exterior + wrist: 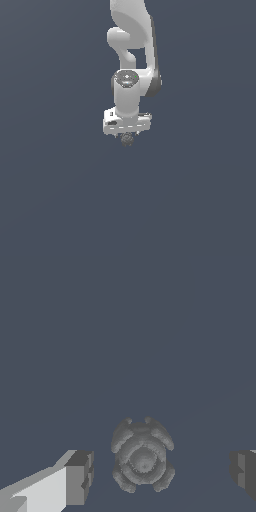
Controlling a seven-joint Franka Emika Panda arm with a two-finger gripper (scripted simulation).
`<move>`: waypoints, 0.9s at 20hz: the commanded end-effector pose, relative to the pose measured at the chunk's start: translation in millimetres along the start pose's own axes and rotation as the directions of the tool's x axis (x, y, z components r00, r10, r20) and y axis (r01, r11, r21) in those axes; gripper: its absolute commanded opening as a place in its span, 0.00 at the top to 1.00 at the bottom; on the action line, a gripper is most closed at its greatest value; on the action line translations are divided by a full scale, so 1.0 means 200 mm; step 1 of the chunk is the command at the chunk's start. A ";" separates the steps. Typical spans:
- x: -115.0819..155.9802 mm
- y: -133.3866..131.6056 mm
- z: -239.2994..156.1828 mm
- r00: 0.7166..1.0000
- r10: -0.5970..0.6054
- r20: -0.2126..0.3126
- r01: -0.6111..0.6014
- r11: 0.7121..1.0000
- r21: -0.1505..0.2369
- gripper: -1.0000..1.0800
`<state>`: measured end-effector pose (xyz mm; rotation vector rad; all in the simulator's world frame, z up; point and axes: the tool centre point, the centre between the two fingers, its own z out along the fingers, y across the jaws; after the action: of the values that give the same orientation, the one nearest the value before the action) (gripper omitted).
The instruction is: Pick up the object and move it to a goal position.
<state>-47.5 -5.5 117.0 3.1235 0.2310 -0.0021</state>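
Fingers are seen spread wide apart in the wrist view, one dark grey pad on each side of the object, with clear gaps left between each pad and the lump. Nothing is clasped; the fingers are released. The object is shown as a small, dark grey, roundish lump with a knobbly outline and a ringed centre, and it is placed between the two pads, touching neither. It is set against a plain slate-blue ground, on which no edge or seam can be made out.

From the exterior view, the white arm is seen coming down from the upper edge of the picture, with the white gripper block turned downward at its end. The object is found just beneath that block, much narrower than it, and partly covered by it. Whether the lump rests on a surface cannot be told, since no shadow or contact line is visible. No containers are shown in either view.
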 end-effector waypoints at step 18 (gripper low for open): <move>-0.15 -0.02 0.19 0.999 -0.045 -0.002 0.045 0.999 0.009 0.04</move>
<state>-76.8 -6.0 83.3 3.1266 0.3023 0.0002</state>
